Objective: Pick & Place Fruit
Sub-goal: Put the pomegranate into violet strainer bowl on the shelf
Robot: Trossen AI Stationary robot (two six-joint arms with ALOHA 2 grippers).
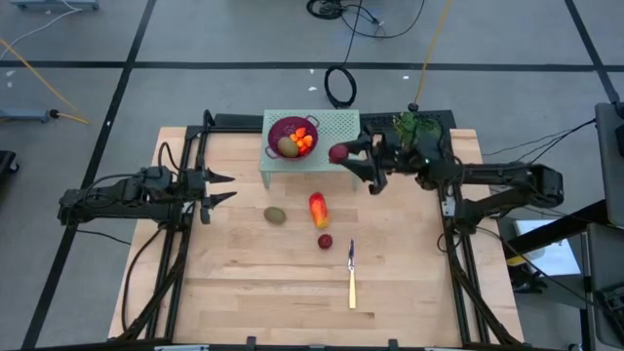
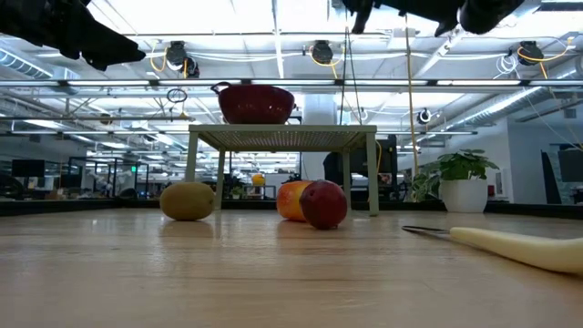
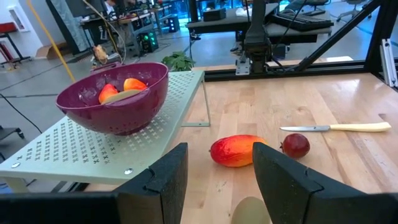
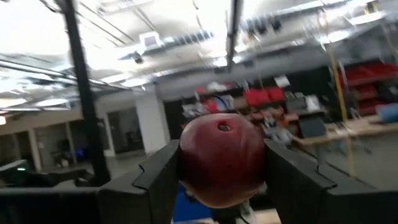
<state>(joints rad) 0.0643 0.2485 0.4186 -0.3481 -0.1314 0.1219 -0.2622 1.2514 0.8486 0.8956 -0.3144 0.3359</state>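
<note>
My right gripper is shut on a dark red ball, raised over the right part of the green perforated stand. On that stand sits the purple colander with a brown-green oval and orange pieces inside. On the table lie another brown-green oval, a red-orange oblong fruit and a second dark red ball. My left gripper waits open at the table's left, pointing toward the fruit. My right gripper pinches the dark red ball's two opposite sides between its two fingers. The fingers come from the table's right side, slanting upward. The ball is lifted clear, high above the table, its stem dimple showing at the top in the right wrist view.
A yellow-handled knife lies on the table nearer the front, right of centre. The stand's legs rise from the far middle of the table. Open wood lies along the near edge and at the left front.
</note>
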